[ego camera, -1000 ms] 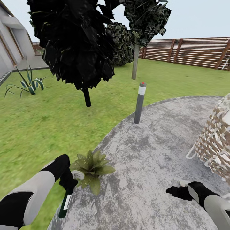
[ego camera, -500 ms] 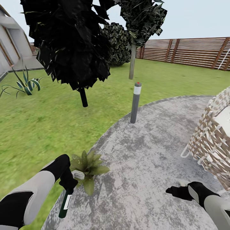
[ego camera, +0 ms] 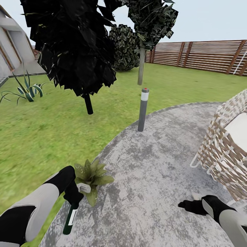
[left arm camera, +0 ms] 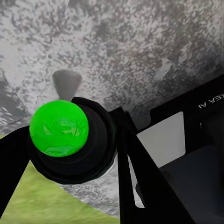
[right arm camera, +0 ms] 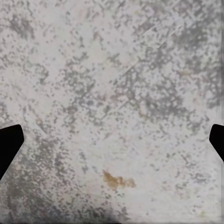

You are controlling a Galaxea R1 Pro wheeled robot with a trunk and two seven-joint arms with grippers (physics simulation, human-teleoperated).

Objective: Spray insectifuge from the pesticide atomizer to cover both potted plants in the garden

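Note:
My left gripper (ego camera: 74, 199) is shut on the pesticide atomizer (ego camera: 70, 219), a slim dark-green bottle with a white label that hangs down from the fingers over the patio edge. In the left wrist view the atomizer (left arm camera: 59, 129) shows end-on as a bright green round tip in a black collar, between the black fingers (left arm camera: 140, 168). One potted plant (ego camera: 90, 174), a low rosette of speckled green leaves, sits just beyond and right of that gripper. My right gripper (ego camera: 187, 206) hovers low over the round grey patio (ego camera: 157, 178), open and empty, fingertips (right arm camera: 9, 145) wide apart.
A grey bollard lamp (ego camera: 143, 109) stands at the patio's far edge. A wicker chair (ego camera: 223, 151) is close on the right. A dark-leaved tree (ego camera: 73, 44) and a thin trunk (ego camera: 140, 67) rise from the lawn; the brown slatted fence (ego camera: 206, 55) runs behind.
The whole view has shifted: plant, lamp and trees sit further left in the picture and more of the wicker chair shows. Both arms keep the same pose.

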